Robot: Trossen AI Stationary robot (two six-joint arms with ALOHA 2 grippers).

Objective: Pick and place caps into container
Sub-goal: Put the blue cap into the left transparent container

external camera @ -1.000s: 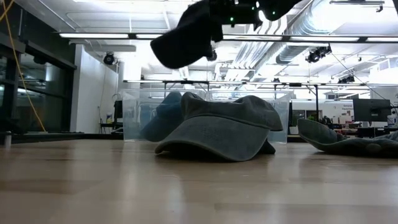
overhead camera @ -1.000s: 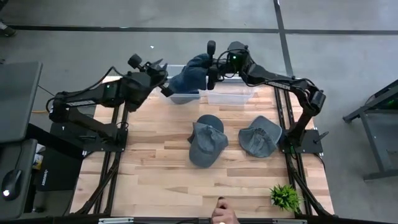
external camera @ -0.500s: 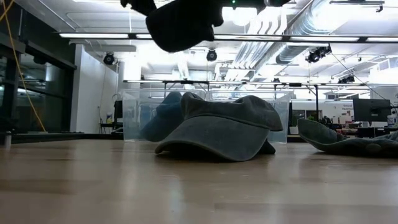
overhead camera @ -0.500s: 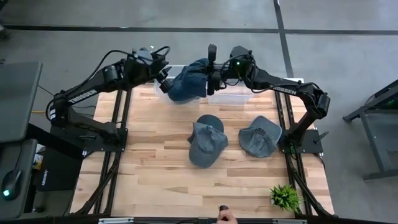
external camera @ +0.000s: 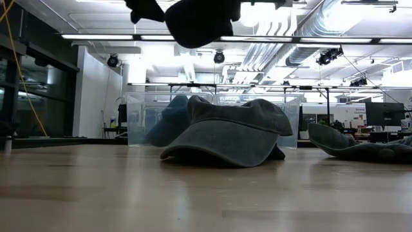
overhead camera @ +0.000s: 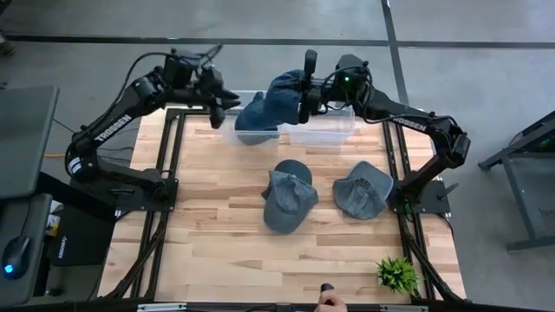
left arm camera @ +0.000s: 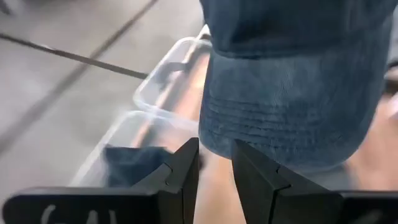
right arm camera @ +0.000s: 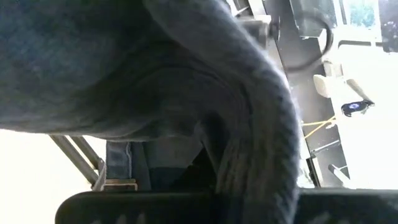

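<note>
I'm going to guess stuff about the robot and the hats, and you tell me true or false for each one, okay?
1. The right gripper holds a blue cap up over the clear container. True.
2. Three grey caps lie on the table. False: two grey caps lie there, one in the middle and one nearer the right arm.
3. A small green plant stands at a table corner. True.
4. The left gripper is squeezing the blue cap. False: its fingers sit apart beside the cap, with nothing between them.
5. The container is empty. False: a blue cap already lies inside it.
</note>
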